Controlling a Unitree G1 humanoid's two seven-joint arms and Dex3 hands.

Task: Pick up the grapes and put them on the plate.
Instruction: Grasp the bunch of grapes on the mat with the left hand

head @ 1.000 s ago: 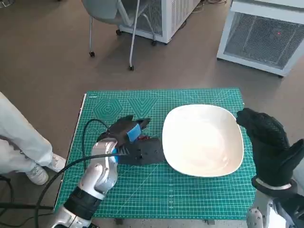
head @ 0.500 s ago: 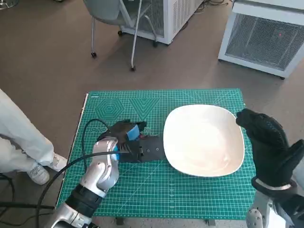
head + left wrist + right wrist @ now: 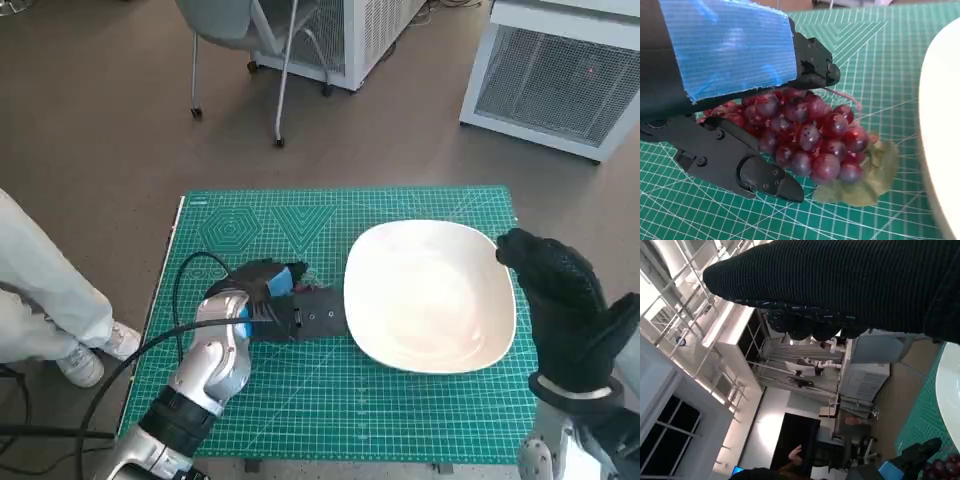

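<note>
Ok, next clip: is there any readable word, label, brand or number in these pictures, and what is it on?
None can be read.
Green mat: printed grid and shapes only; any edge markings are too small to read.
Blue tape on the left hand: blank.
Plate, grapes: unmarked.

1. Green cutting mat (image 3: 330,400) — printed white grid lines and geometric figures, but no letters or numbers can be made out.
2. Nothing else carries readable text — no labels or brands.

The left hand (image 3: 735,115) is black with small screws, blue tape across its back; a black cable (image 3: 150,345) loops over its silvery forearm (image 3: 205,375). The right hand (image 3: 565,310) wears a black knitted glove.
</note>
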